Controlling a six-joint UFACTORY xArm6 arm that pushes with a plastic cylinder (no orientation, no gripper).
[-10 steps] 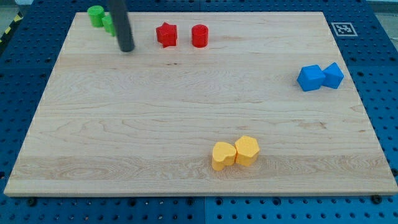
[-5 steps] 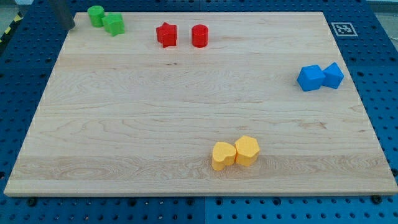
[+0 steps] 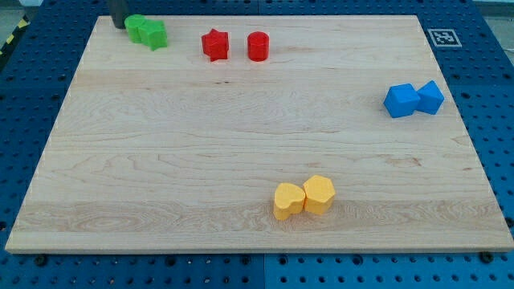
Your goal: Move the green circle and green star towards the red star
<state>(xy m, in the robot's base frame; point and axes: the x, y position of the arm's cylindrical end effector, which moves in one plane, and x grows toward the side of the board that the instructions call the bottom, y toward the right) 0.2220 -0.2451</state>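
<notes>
My tip (image 3: 118, 25) stands at the board's top left corner, touching the left side of the green circle (image 3: 135, 26). The green star (image 3: 153, 34) sits against the circle's right side, slightly lower. The red star (image 3: 215, 44) lies to the right of the green pair, with a gap between them. Only the rod's lowest part shows at the view's top edge.
A red cylinder (image 3: 258, 46) stands just right of the red star. Two blue blocks (image 3: 413, 99) sit together at the view's right. Two yellow blocks (image 3: 303, 197) sit together near the bottom middle. The wooden board (image 3: 241, 144) lies on a blue pegboard.
My tip went from right of the green blocks to the far left, then came in behind the green circle. Both green blocks have shifted slightly right.
</notes>
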